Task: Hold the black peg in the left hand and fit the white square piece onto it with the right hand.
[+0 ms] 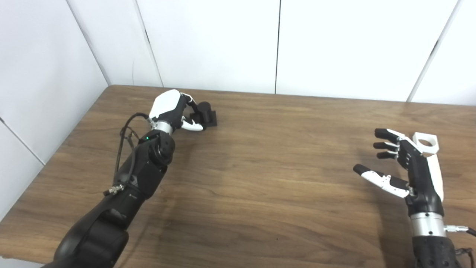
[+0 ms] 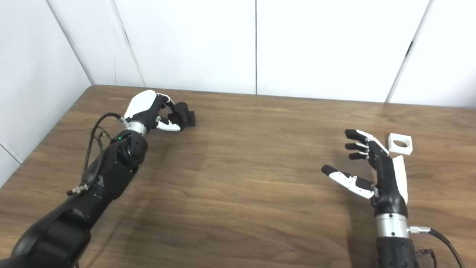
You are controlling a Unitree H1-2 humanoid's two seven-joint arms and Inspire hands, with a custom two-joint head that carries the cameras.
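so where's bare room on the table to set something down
Widest bare stretch: mid-table, between left hand at the black peg and the open right hand. Crowded only at the far-left corner and by the white square piece.

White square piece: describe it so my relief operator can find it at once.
Start on the wooden table, right side, and find the open right hand. Just beyond its fingers, nearer the wall, lies the white square piece, flat and untouched. It is a white block with a round hole through its middle; the black peg sits far left.
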